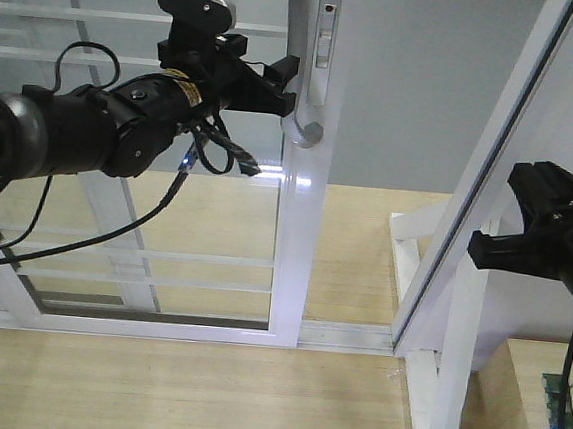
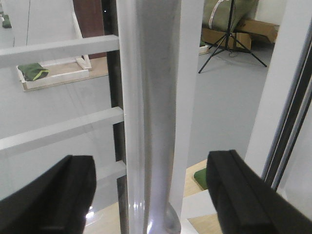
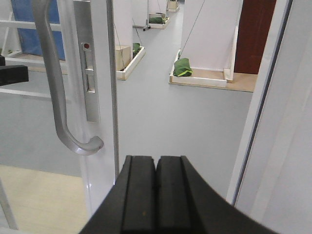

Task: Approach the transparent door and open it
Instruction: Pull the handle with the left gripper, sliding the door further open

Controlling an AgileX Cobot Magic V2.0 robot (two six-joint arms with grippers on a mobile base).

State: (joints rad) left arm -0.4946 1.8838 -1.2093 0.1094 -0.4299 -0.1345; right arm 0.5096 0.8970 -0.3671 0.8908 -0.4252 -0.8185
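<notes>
The transparent door [image 1: 293, 255], clear glass crossed by thin white bars in a glossy white frame, stands upright; its curved grey pull handle [image 1: 305, 133] sits on the side rail at 3 o'clock.

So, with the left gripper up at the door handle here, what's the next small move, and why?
Probably move the left gripper in and close it on the curved grey handle. Its fingers stand open still short of the handle, not yet touching it, so the transparent door cannot be pulled along until they clamp.
</notes>
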